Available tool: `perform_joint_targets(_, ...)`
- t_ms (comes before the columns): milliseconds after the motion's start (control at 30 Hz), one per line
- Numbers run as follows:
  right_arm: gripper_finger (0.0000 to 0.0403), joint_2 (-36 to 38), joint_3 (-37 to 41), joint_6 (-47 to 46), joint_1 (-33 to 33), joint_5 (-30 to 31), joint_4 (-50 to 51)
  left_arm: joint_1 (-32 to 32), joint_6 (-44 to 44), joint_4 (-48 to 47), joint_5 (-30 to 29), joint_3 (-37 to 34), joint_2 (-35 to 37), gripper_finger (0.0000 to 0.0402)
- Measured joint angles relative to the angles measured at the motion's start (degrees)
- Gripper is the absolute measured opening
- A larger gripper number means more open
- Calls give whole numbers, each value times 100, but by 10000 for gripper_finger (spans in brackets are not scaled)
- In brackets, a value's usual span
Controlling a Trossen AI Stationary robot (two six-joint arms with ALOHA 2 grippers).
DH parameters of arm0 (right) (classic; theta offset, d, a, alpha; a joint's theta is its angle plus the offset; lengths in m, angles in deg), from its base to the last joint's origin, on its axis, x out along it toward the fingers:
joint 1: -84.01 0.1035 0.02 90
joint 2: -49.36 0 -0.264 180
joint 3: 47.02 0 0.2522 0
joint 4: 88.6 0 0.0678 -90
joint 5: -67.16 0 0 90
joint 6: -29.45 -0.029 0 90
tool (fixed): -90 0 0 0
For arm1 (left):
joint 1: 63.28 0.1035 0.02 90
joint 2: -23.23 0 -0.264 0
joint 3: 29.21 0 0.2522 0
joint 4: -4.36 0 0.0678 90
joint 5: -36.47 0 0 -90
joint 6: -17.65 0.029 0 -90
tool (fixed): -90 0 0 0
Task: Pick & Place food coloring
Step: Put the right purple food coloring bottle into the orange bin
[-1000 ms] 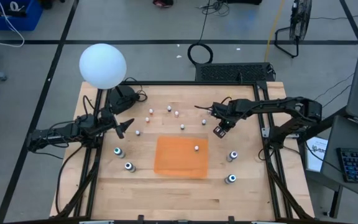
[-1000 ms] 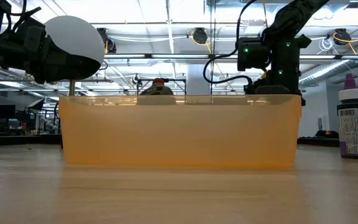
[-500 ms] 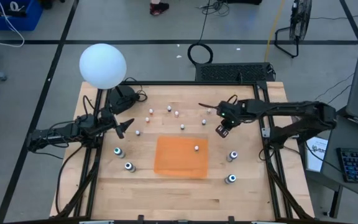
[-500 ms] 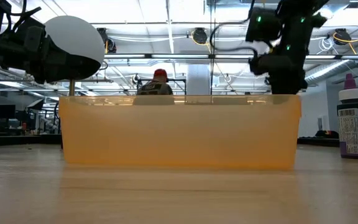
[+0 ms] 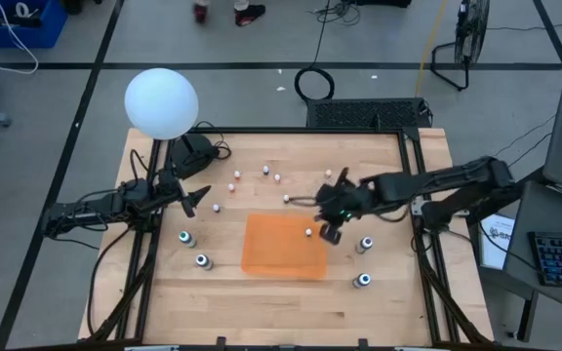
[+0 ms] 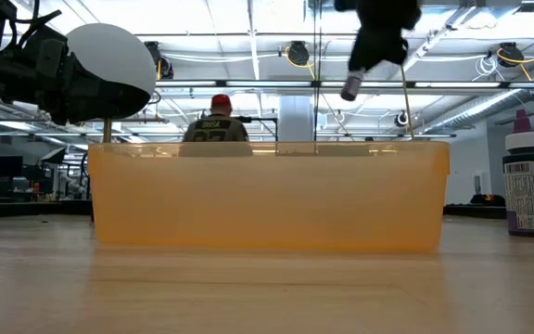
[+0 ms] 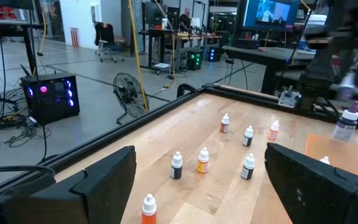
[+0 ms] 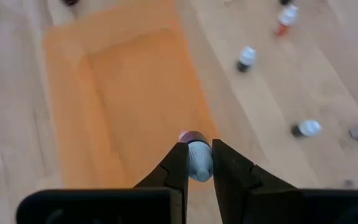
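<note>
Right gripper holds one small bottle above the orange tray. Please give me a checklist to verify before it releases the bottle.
1. Grip: right gripper is shut on the small bottle: ok.
2. Position: gripper hangs over the orange tray's right edge, beside the one bottle already inside: cannot tell if it clears the wall.
3. Height: bottle is well above the tray rim in the low view: ok.
4. Left gripper is open, waiting far from the tray: ok.
5. Other bottles nearby: the grey bottle stands apart: ok.

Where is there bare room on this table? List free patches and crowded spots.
Free: the near strip of table between the orange tray and the front edge; most of the tray's floor, bar one small bottle near its right rim. Crowded: the far half, dotted with small bottles.
</note>
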Motion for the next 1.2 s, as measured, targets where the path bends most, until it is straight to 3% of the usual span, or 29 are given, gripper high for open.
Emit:
perform_joint_targets(167, 37, -1168, -1174, 435, 259, -44, 380, 0, 0, -1, 0, 1, -2, 353)
perform_joint_targets(333, 37, -2113, -1976, 1239, 200, -478, 426, 0, 0, 1, 0, 1, -1, 353)
perform_joint_targets(733, 37, -3176, -2046, 1653, -391, -792, 365, 0, 0, 1, 0, 1, -1, 353)
perform_joint_targets(1200, 37, -3818, -2058, 1763, -469, -801, 312, 0, 0, 1, 0, 2, -2, 353)
